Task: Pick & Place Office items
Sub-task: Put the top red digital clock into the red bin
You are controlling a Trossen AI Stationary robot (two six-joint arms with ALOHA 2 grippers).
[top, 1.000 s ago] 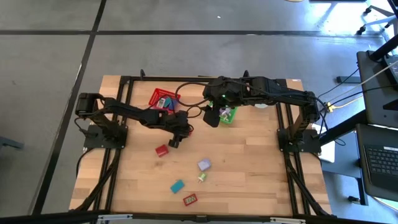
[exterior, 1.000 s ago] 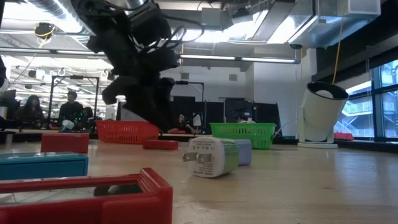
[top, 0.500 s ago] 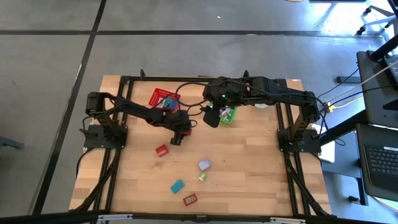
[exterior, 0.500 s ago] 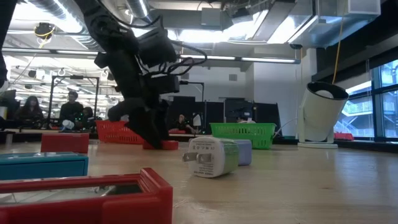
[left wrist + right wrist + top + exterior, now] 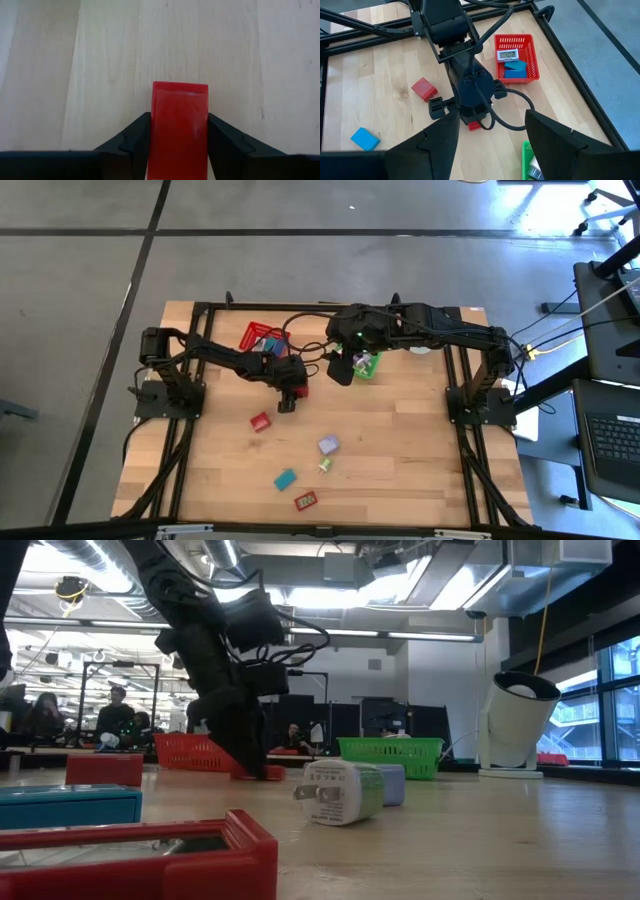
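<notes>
A: What is the left tool (image 5: pixel 178 150) doing?
B: It is pinching a small red block (image 5: pixel 179 120) that is lying flat on the table (image 5: pixel 75 75), just in front of the red basket (image 5: pixel 262 337).
A: And the right tool (image 5: pixel 340 370)?
B: It is hovering beside the green basket (image 5: pixel 368 366), fingers standing spread, holding nothing.

- Flat red block (image 5: pixel 179 127) — lying on the bench, pinched between the left gripper (image 5: pixel 178 137) fingers.
- Red block (image 5: pixel 260 421), lavender block (image 5: pixel 328 445), teal block (image 5: pixel 286 479) — scattered nearby.
</notes>
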